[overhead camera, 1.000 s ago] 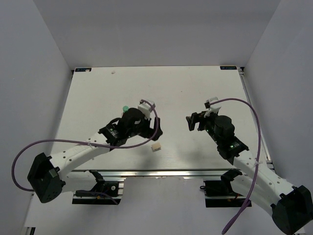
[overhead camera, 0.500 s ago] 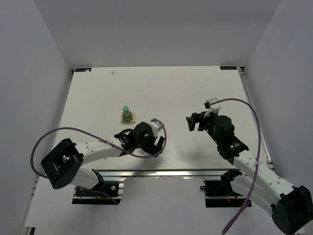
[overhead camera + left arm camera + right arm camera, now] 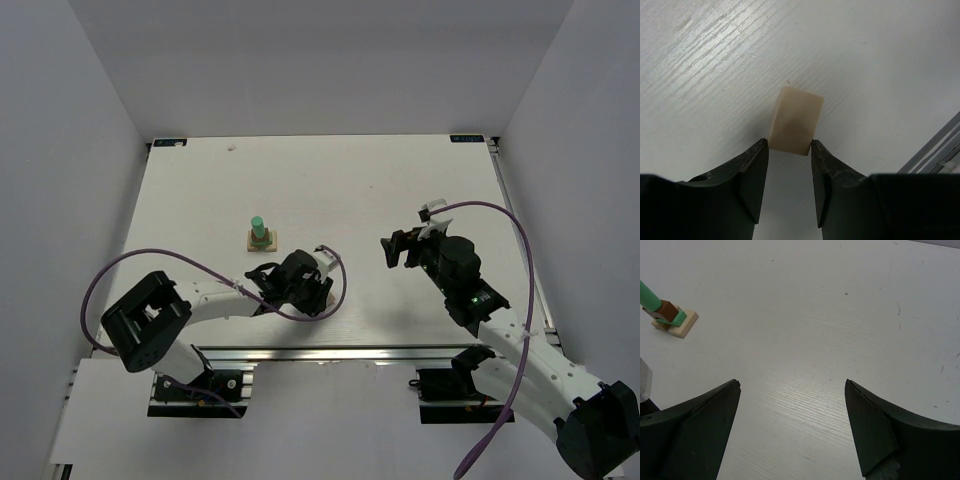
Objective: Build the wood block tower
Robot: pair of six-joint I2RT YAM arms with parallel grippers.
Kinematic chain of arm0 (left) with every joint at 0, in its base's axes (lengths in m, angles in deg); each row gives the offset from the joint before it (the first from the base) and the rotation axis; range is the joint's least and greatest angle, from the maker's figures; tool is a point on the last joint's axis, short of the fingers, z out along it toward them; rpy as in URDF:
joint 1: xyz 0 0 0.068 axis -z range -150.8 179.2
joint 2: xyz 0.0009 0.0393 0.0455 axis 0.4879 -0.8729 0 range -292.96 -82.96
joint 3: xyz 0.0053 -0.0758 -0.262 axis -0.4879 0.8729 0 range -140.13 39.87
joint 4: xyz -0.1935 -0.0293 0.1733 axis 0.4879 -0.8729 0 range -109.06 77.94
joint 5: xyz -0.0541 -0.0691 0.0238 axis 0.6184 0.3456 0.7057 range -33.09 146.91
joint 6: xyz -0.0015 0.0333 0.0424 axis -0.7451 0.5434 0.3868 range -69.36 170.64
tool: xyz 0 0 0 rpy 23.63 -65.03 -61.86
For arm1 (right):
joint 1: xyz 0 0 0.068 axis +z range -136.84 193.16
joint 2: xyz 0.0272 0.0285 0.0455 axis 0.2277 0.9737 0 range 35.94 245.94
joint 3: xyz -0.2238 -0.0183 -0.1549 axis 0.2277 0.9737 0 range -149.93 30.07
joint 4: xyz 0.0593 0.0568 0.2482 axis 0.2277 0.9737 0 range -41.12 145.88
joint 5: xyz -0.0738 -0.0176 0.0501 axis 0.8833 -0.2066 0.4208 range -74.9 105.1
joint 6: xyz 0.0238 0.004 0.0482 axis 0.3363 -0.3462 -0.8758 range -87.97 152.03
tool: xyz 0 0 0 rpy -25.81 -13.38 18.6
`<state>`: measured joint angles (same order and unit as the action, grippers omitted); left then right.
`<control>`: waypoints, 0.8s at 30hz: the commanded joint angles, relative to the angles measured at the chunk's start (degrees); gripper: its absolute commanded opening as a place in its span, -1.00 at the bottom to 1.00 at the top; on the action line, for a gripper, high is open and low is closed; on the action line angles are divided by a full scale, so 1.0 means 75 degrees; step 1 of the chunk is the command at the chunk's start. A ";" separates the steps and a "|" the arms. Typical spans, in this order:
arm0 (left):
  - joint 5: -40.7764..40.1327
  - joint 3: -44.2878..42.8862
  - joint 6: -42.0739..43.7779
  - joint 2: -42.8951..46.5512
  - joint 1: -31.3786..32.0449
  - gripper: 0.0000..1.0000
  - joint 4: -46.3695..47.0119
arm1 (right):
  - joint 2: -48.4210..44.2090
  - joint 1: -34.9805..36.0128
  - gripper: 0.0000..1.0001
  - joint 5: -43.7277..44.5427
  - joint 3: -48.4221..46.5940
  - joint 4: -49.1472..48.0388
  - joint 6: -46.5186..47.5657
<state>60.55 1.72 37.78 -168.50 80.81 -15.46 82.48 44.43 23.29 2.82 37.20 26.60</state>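
Spanning the view, one white table carries two arms. The left arm has come down to the table from just above, where it hovered a second ago. Its left gripper now brackets the one loose tan block, fingertips pressed against its near corners in a shallow pinch, with the block lying on the table. I judge the next piece is being picked up, so stacking goes on. The right gripper hangs spread wide and empty, unmoved. The tower stands left of centre, well apart from both. It shows one tan slab, two green pieces and one brown cube; any further block I cannot make out.
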 commanded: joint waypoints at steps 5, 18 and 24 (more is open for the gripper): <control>-0.0015 -0.0386 0.0051 -0.0184 0.0055 0.06 0.0032 | -0.0206 0.0038 0.79 -0.0072 -0.0047 -0.0118 0.0080; 0.0076 -0.0808 0.0191 -0.0736 0.0079 -0.22 -0.0039 | -0.0300 0.0038 0.79 -0.0107 -0.0012 -0.0095 0.0091; 0.0393 -0.0644 0.0192 -0.0187 0.0079 -0.53 0.0335 | -0.0241 0.0038 0.79 -0.0212 -0.0035 -0.0106 0.0103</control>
<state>61.21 -3.14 38.78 -173.88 81.10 -15.35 81.24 44.43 22.39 2.82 37.28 26.65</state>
